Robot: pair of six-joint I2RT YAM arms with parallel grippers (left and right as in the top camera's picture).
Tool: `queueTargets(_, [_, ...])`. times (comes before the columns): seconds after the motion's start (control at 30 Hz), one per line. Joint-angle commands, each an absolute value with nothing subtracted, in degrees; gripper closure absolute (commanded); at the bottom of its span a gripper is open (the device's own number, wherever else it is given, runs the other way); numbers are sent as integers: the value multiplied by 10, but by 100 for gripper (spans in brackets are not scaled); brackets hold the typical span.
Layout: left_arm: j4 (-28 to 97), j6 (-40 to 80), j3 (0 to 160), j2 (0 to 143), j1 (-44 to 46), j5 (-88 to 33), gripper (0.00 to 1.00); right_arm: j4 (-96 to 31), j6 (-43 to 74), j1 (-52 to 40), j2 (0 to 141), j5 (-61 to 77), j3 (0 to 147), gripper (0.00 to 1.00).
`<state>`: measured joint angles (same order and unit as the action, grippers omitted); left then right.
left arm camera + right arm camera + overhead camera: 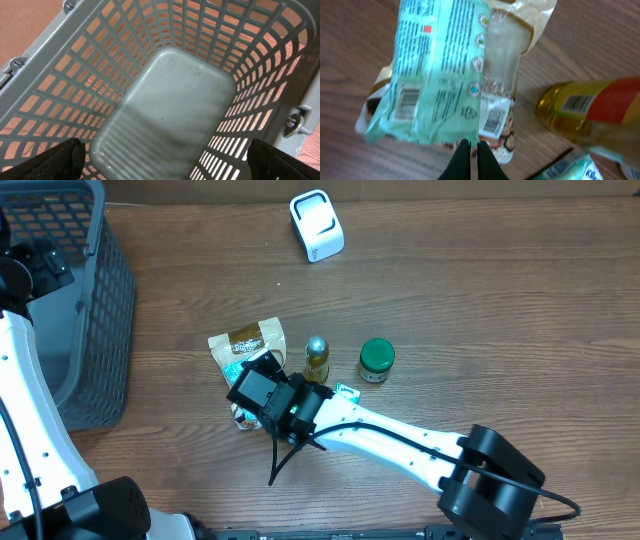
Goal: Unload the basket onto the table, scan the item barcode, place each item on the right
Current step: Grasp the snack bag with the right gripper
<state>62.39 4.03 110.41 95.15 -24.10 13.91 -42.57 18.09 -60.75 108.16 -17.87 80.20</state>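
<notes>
Teal packet (pixel 435 75) lies on the counter (pixel 500 300), lower left of centre overhead, right pincer (pixel 471 146) pressed shut at its edge. Best now: lift cleanly, keep the film flat, turn its barcode (pixel 403 102) toward the white scanner (pixel 317 225) up top. Left pincer (pixel 170 158) gapes wide over the basket (pixel 175 100).

No wording is legible in any view: the teal pouch (pixel 435 65) bears blurred fine print, a small red mark and a barcode (pixel 403 102) at its lower left, a white barcode sticker (pixel 493 120) sits beside it, and the yellow bottle (pixel 580 120) shows a label barcode.
</notes>
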Motion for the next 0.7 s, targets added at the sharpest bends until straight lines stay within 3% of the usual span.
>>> queueTargets(0.0, [624,30,1112,950,-240,135,1,-403,186,-607,1076,-225,806,96])
queueTargets(0.47, [624,30,1112,950,-240,135,0,-342,177,-593,1098,-221,774,96])
queueTargets(0.67, [624,29,1112,950,-240,135,1,-280,177,-590,1098,-113,774,96])
